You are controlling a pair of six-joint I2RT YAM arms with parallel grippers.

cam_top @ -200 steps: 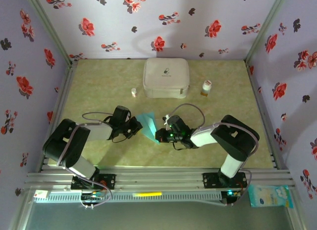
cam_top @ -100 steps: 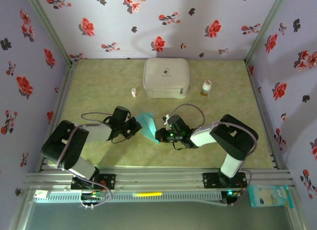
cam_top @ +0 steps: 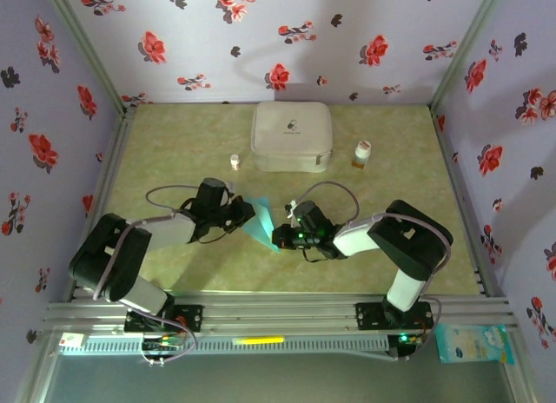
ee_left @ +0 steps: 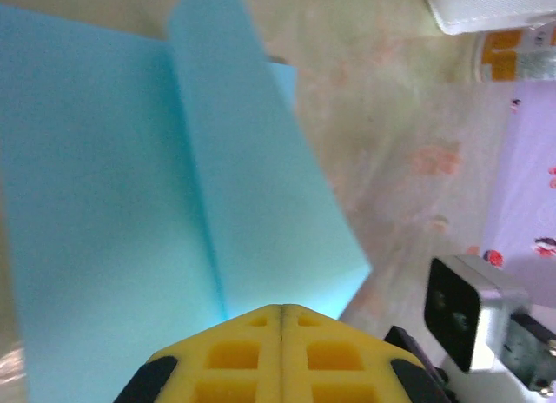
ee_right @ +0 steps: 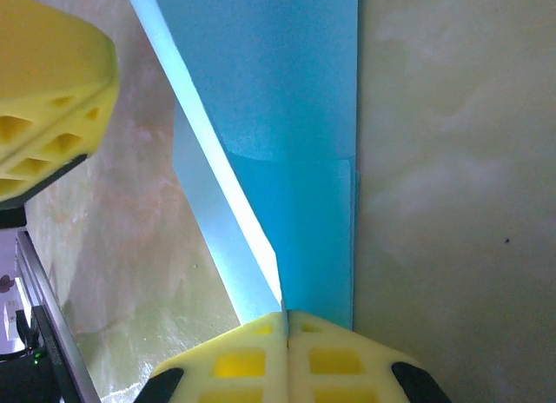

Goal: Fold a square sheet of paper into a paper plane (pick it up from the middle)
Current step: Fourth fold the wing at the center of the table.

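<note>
Left tool [cam_top: 247, 214]: yellow pads pressed together, holding nothing, raised above the sheet of paper [cam_top: 259, 222]. Sheet: light blue-teal, partly folded, one flap raised along a crease. Held by the right tool only, in front of the white rounded case [cam_top: 291, 135], well apart from it. Right tool [cam_top: 280, 238]: pads clenched on the sheet's near end, at the crease.

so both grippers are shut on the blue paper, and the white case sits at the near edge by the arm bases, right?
No. The white case sits at the far edge, as the top view shows. Only the right gripper is shut on the blue paper; the left gripper is shut but empty.
</note>
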